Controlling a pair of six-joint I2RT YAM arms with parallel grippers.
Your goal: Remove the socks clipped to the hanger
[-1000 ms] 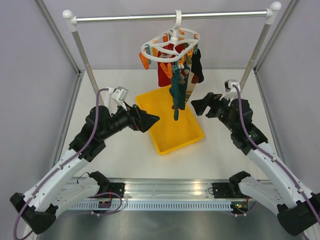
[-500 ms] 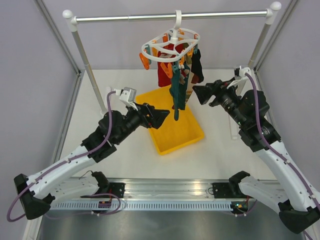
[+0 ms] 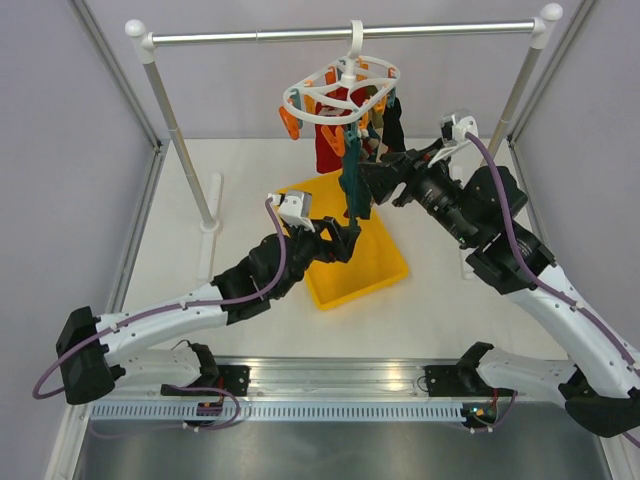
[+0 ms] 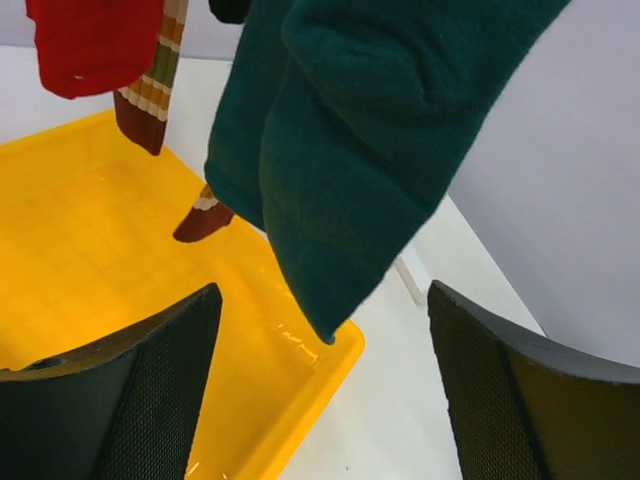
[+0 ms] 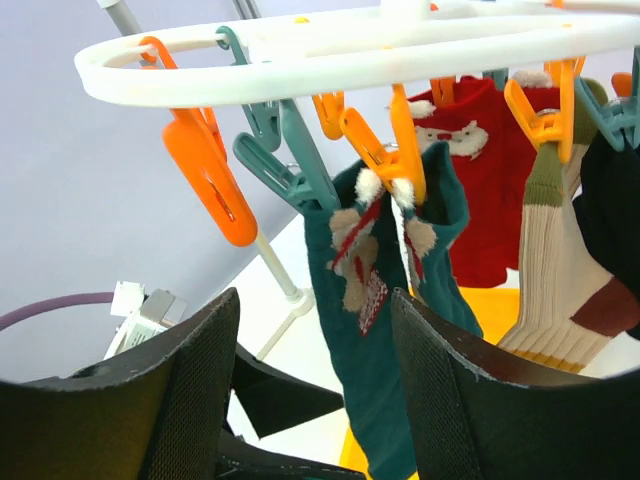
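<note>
**A:** Under the metal rail [image 3: 300, 35], where are the socks [image 3: 345, 150]?

**B:** All clipped to the white hanger [image 3: 340, 95], which hooks over that rail. A red sock [image 3: 328, 148] and a black sock [image 3: 394, 130] hang toward the back, with a tan striped sock [image 5: 555, 260] beside them. A teal sock [image 3: 355, 190] dangles lowest, above the yellow tray [image 3: 380, 268] on the desk [image 3: 250, 170].

**A:** And the left hand [image 4: 322, 290]?

**B:** Released, jaws spread wide. There's one finger on each side of the teal sock's toe, and I cannot tell whether either touches it.

**A:** The right hand [image 5: 315, 300]?

**B:** Also released, fingers apart. It is raised close under the hanger, facing the orange clip [image 5: 395, 150] that pins the teal sock's cuff.
</note>
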